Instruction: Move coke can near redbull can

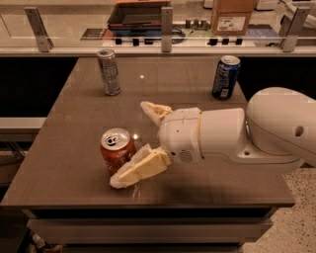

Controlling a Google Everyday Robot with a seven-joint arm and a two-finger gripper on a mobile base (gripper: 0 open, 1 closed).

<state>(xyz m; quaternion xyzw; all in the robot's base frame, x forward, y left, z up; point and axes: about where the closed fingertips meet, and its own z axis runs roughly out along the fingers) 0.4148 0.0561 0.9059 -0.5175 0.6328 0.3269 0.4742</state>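
The coke can (116, 149), orange-red with a silver top, stands upright near the front left of the brown table (74, 113). The redbull can (108, 72), slim and silver-grey, stands upright at the back left. My gripper (129, 144) reaches in from the right on a white arm and is open. Its near finger (140, 168) lies in front of the coke can, touching or almost touching its lower right side. Its far finger (154, 110) points out behind and to the right of the can. The can sits at the mouth of the jaws, not clamped.
A wider blue can (225, 76) stands upright at the back right of the table. Behind the table runs a counter with a railing (166, 22), a dark tray (137, 13) and a cardboard box (231, 16). The table's front edge is just below the gripper.
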